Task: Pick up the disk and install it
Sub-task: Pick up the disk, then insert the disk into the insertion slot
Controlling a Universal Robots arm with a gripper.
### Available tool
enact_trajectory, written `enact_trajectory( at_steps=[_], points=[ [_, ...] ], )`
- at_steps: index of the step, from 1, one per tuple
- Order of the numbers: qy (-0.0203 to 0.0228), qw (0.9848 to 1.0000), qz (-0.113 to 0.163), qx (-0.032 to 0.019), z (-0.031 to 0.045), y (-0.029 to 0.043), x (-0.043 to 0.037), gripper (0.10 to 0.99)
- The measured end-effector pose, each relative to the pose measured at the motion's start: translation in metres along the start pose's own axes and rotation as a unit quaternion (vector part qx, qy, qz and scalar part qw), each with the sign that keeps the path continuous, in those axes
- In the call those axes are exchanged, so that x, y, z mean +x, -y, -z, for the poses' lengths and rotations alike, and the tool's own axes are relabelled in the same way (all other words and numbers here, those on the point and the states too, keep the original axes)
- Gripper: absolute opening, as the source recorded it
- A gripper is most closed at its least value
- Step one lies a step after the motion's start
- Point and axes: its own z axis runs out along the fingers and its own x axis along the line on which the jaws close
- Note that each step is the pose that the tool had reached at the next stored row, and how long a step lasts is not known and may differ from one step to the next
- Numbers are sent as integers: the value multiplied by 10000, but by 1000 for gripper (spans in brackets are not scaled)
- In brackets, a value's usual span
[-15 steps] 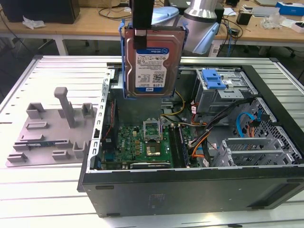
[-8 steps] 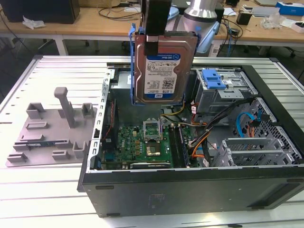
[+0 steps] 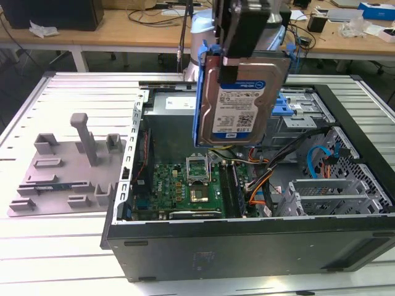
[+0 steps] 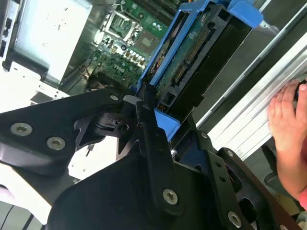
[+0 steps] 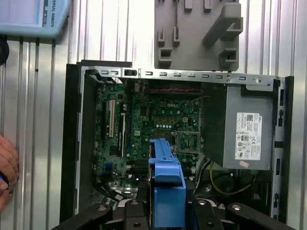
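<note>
We are logging the disk (image 3: 241,102) hanging upright, long axis vertical and label toward the exterior view, directly below the gripper (image 3: 245,52). The gripper is clamping the disk's upper end by the blue carrier, jaws closed on it. The disk is hovering above the open case (image 3: 247,237), over the motherboard (image 3: 191,185) and apparently touching nothing. The fixture plate (image 3: 68,166) is lying on the surface (image 3: 49,259) at the exterior view's left. A person's hand (image 4: 288,124) is showing near the case.
</note>
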Motion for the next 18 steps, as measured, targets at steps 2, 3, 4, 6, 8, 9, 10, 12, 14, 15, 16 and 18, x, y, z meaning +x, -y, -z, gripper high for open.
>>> enact_trajectory(
  at_steps=[2,3,4,6,8,9,10,12,14,15,16,18],
  points=[
    [4,10000,0,0,1,82,51,369],
    [5,10000,0,0,2,106,68,369],
    [6,10000,0,0,2,128,83,369],
    [9,10000,-1,1,2,171,113,369],
    [12,10000,0,1,3,246,163,369],
    [15,10000,-1,1,4,294,196,369],
    [16,10000,-1,1,5,322,216,369],
    [18,10000,0,1,3,351,237,369],
    [17,10000,-1,0,3,351,238,369],
    [17,10000,0,1,-1,351,238,369],
    [17,10000,0,1,-4,351,238,369],
    [17,10000,0,1,-5,351,238,369]
  ],
)
